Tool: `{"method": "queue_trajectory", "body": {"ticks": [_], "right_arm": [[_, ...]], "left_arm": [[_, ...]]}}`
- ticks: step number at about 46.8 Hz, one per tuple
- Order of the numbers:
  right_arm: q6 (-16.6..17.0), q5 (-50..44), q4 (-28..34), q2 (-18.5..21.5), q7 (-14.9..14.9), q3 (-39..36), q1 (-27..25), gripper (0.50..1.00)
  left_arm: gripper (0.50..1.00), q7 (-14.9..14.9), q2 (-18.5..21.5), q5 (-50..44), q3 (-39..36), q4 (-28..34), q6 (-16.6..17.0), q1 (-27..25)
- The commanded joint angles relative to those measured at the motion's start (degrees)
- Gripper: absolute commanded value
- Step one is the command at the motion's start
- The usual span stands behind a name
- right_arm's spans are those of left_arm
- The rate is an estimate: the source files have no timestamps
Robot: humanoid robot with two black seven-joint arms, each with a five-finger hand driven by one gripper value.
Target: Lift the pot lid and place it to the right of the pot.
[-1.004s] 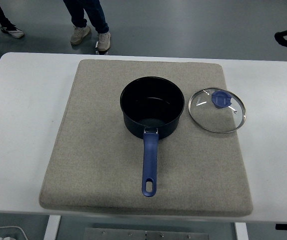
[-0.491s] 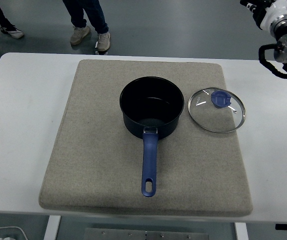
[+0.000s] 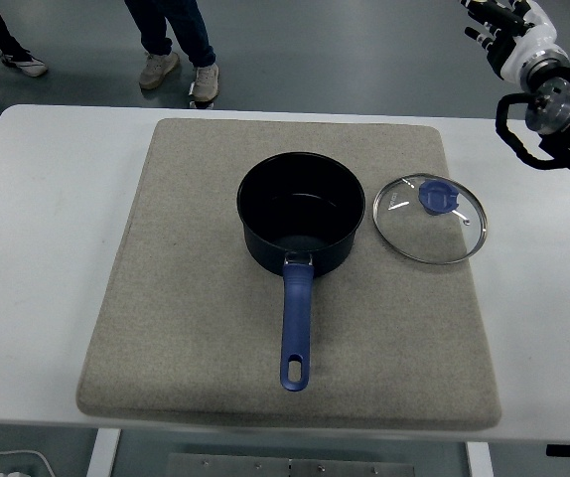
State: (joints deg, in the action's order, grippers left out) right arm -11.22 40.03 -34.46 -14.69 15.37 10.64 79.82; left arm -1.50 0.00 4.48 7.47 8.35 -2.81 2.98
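The round glass lid [image 3: 431, 220] with a blue knob lies flat on the grey mat [image 3: 196, 328], just right of the dark pot [image 3: 297, 213]. The pot's blue handle [image 3: 296, 328] points down the frame. The right hand [image 3: 508, 35], upper right, has spread fingers holding nothing.

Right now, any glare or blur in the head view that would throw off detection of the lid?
Head view: sharp overall, with even, soft lighting. The glass lid shows small white glints near its blue knob, and the mat shows through the glass. The pot interior is dark with faint sheen. The right hand at top right is cut off by the frame.
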Motion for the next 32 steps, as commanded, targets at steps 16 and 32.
{"method": "queue_trajectory", "body": {"ticks": [16,32], "right_arm": [[0.32,-1.18,0.0,0.27,0.1,-0.36,-0.37,0.905],[0.06,-1.0,-0.79,1.5,0.01,-2.82,-3.36,0.905]], "left_arm": [[1.0,0.0,0.0,0.0,0.0,0.0,0.0,0.0],[1.0,0.0,0.0,0.0,0.0,0.0,0.08,0.0]]}}
